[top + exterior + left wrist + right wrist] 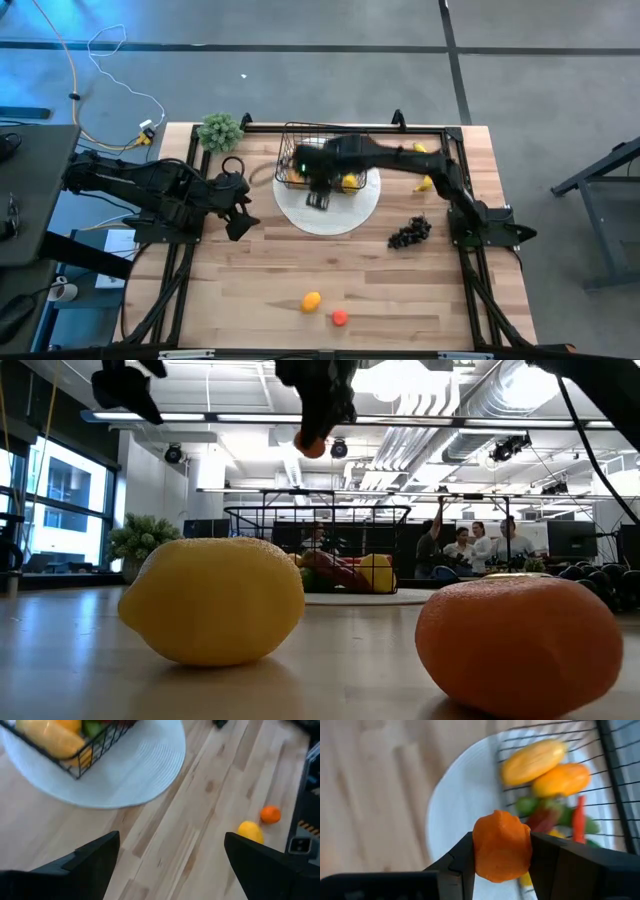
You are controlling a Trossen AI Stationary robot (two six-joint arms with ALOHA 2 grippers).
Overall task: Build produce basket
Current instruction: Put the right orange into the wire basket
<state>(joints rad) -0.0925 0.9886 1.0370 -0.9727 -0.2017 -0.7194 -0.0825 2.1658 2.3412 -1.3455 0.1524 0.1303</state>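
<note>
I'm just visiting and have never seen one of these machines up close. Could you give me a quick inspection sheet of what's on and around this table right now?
Surface: pale wooden table, no spills seen.
Job's things: black wire basket on a round white plate, already holding yellow, orange, green and red toy produce; dark grapes, a lemon, a small orange fruit and a banana lie loose on the table.
Clutter: small green plant at the far-left corner.
Grippers: right tool shut on an orange piece above the plate; left tool open, empty.
Cables: loose wires on the floor.
Surroundings: people in the background.
</note>
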